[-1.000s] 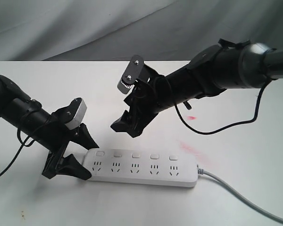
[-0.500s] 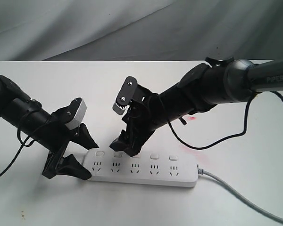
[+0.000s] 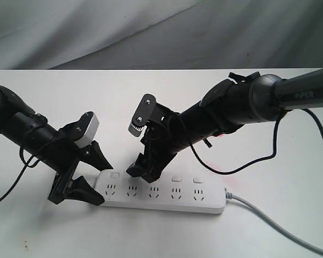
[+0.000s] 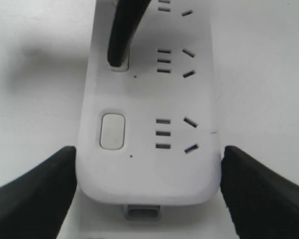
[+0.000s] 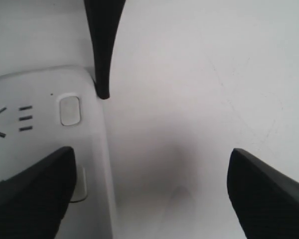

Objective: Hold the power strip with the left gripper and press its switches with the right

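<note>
The white power strip (image 3: 161,194) lies flat on the white table, grey cable (image 3: 274,223) leaving its right end. My left gripper (image 3: 102,183) straddles its left end, black fingers (image 4: 50,184) pressed against both long sides of the power strip (image 4: 149,99). My right gripper (image 3: 144,171) is open wide above the row of switches (image 3: 176,178). One dark finger (image 4: 118,35) comes down on the second switch, while the first switch (image 4: 112,131) is bare. In the right wrist view that finger (image 5: 30,191) covers part of a switch (image 5: 79,185) on the power strip (image 5: 40,89).
Faint red marks (image 3: 222,172) stain the table behind the strip's right end. The right arm's black cable (image 3: 247,161) loops over the table behind the strip. A grey cloth backdrop (image 3: 151,32) hangs behind the table.
My right gripper has come down and to the left from above the table onto the strip, one fingertip now on the second switch. The left gripper and strip have not moved.
</note>
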Tool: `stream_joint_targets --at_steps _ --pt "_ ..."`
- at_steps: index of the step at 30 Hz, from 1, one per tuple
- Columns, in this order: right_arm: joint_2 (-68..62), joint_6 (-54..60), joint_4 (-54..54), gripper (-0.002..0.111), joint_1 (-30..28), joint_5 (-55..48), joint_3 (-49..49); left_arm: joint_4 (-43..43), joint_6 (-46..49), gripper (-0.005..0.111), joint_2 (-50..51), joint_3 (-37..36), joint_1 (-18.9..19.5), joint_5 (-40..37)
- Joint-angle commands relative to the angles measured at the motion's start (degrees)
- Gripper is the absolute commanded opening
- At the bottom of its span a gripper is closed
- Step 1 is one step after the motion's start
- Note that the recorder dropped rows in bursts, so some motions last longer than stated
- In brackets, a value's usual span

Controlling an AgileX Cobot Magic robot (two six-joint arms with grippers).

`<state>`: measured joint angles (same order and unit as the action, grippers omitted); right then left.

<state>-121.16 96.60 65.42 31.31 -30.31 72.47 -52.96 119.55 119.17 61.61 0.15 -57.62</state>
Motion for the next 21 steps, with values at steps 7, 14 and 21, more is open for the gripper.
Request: stream_joint_targets --at_steps 7,14,21 --pt "-1.88 -2.38 -4.07 0.076 0.05 1.3 -0.05 -0.45 0.42 0.047 0.24 0.05 -0.15 0.19" --pt "-2.43 -6.7 -9.34 0.076 0.05 1.31 -0.05 -0.45 0.42 0.047 0.24 0.05 -0.15 0.19" --pt "-2.93 -6.7 -10.38 0.076 0.05 2.63 -1.74 -0.45 0.42 0.047 0.24 0.05 -0.15 0.19"
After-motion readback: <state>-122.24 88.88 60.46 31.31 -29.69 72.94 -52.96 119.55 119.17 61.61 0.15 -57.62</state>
